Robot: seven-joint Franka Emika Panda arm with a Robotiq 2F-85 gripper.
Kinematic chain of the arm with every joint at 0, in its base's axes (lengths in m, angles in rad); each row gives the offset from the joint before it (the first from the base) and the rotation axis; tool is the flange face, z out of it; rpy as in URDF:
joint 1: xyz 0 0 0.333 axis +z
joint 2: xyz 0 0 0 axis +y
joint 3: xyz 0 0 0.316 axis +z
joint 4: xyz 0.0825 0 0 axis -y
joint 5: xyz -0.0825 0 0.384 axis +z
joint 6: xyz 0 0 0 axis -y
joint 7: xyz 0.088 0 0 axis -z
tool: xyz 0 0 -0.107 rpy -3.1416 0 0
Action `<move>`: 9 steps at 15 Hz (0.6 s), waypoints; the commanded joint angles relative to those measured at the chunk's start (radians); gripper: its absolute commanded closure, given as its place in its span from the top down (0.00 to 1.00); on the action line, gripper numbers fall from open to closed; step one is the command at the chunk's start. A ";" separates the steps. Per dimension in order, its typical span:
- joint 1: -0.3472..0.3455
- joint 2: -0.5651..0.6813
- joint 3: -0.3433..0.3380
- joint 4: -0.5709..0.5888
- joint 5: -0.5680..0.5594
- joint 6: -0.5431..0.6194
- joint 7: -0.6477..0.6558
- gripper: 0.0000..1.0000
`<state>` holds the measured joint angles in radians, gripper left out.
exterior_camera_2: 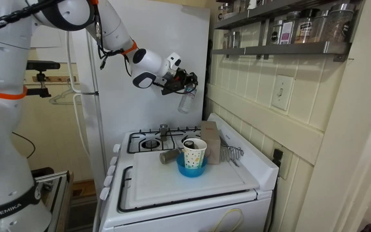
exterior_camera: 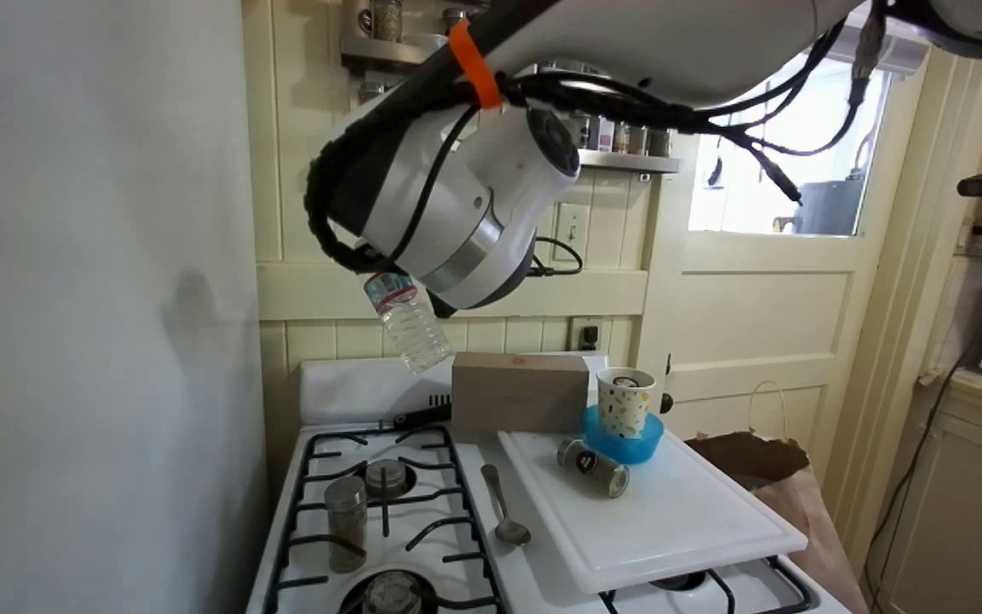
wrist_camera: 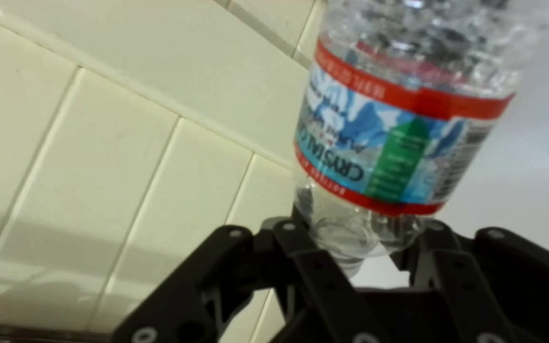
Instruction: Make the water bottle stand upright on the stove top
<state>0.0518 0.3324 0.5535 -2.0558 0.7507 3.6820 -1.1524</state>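
Bottle of clear ribbed plastic (wrist_camera: 393, 143), seemingly neck-pinched by black two-fingered gripper (wrist_camera: 358, 238), sensibly leaving base free for white stove top (exterior_camera: 534, 571) below.

cream panelled wall (exterior_camera_2: 314, 93) | metal shelves (exterior_camera_2: 285, 49) holding jars (exterior_camera_2: 304, 30) | bright window (exterior_camera: 738, 192) in pale door (exterior_camera: 755, 320)

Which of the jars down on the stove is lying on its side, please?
The black-labelled jar on the white cutting board, beside the blue bowl; the silver-lidded jar by the burners stands upright instead.
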 commanded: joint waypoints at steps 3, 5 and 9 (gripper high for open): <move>0.026 0.125 0.003 0.000 -0.072 0.161 0.005 0.13; 0.019 0.112 0.004 -0.001 -0.042 0.123 0.000 0.38; 0.020 0.149 0.003 0.000 -0.052 0.142 0.000 0.13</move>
<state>0.0721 0.4813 0.5565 -2.0562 0.6989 3.8242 -1.1529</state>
